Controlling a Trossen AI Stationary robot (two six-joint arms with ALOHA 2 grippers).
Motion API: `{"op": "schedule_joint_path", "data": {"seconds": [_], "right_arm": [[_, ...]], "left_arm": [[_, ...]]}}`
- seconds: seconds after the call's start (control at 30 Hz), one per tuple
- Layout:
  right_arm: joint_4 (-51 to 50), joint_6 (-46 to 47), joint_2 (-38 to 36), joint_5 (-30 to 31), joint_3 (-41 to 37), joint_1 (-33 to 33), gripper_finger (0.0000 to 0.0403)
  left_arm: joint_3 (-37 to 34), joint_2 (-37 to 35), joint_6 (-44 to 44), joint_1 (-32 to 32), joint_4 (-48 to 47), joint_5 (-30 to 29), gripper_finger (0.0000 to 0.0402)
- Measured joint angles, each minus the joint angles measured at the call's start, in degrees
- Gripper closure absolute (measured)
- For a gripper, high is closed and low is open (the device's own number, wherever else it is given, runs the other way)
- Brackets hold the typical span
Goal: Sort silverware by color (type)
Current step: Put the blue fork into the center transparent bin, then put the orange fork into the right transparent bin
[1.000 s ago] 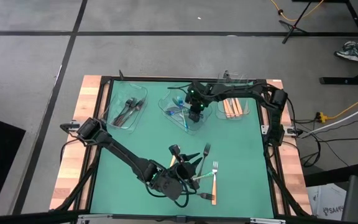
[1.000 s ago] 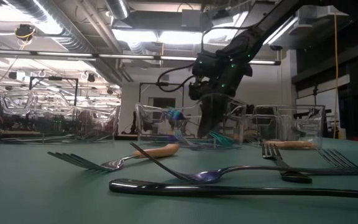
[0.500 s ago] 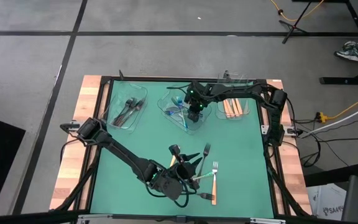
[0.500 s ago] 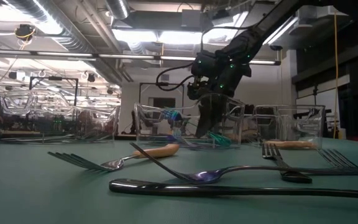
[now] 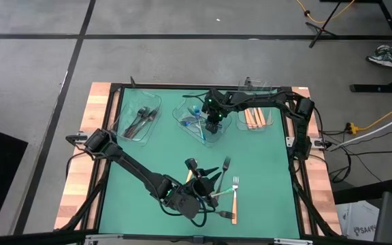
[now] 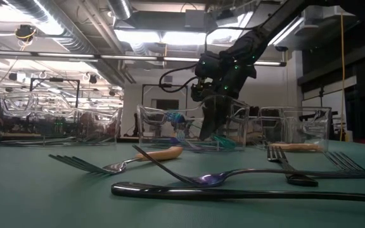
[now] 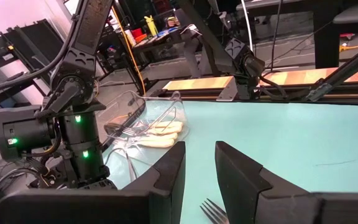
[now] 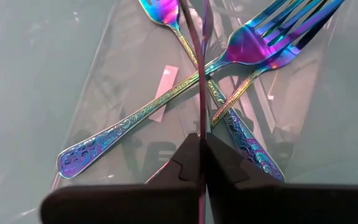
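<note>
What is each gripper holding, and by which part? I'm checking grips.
The right gripper pinches an iridescent utensil edge-on by its handle, over the middle tray. The left gripper holds nothing.

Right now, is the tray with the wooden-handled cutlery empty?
No, the high view shows several tan handles lying in the clear tray at the table's far right.

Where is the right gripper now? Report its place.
In the high view the right gripper hangs at the far middle of the table over the middle clear tray, shut on an iridescent utensil.

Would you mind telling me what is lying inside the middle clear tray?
Iridescent forks lie crossed inside the middle tray. The right gripper, shut on a thin iridescent utensil, hides part of them.
</note>
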Motion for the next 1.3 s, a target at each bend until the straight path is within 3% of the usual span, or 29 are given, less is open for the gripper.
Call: {"op": "schedule_joint_path", "data": {"seconds": [0.33, 0.83, 1.03, 1.3], "right_arm": [[0.57, 0.07, 0.0, -0.07, -0.07, 0.02, 0.0339], [0.44, 0.02, -0.68, -0.19, -0.17, 0.02, 0.0333], [-0.31, 0.02, -5.52, -0.07, -0.23, -0.04, 0.0333], [-4.88, -0.07, -14.56, -0.04, -0.17, -0.04, 0.0333]], "left_arm": [[0.0, 0.0, -0.02, 0.0, 0.02, 0.0, 0.032], [0.0, 0.0, -3.4, -0.04, -0.11, 0.0, 0.032], [0.0, 0.0, -6.33, -0.04, -0.13, 0.69, 0.032], [0.0, 0.0, -10.96, -0.04, -0.3, 7.66, 0.032]]}}
